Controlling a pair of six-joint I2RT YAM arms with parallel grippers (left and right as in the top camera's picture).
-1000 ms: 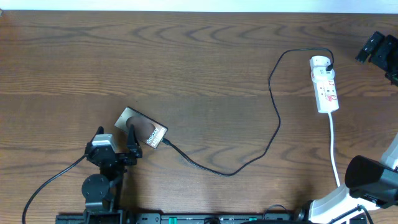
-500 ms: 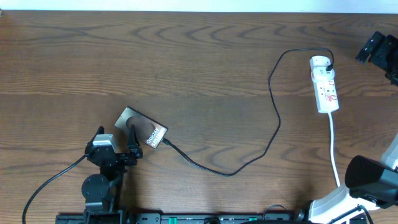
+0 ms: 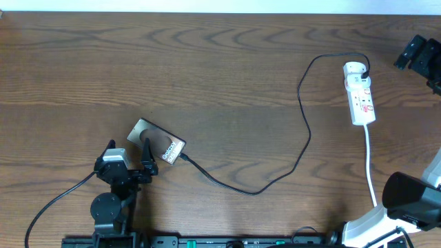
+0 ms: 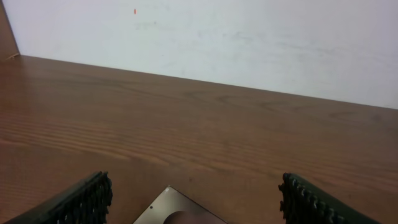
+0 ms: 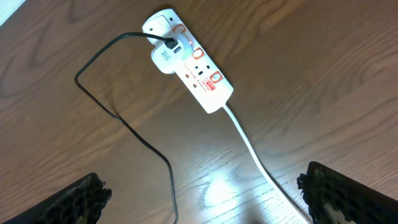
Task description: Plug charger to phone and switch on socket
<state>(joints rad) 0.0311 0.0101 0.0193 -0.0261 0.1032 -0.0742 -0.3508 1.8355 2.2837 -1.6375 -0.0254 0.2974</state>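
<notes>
You're looking at a dark wooden table (image 3: 220, 62), with the phone (image 3: 157, 142) lying flat at 8 o'clock and the white socket (image 3: 360, 93) at 2 o'clock. The charger (image 3: 303, 138) snakes over the wood between them, and the socket's thick white cord (image 3: 369, 162) trails toward 5 o'clock.

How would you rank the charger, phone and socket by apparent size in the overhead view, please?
1. Charger: by far the longest, though thin.
2. Socket and phone: look about alike; the left gripper hides part of the phone, so I won't rank them.
</notes>
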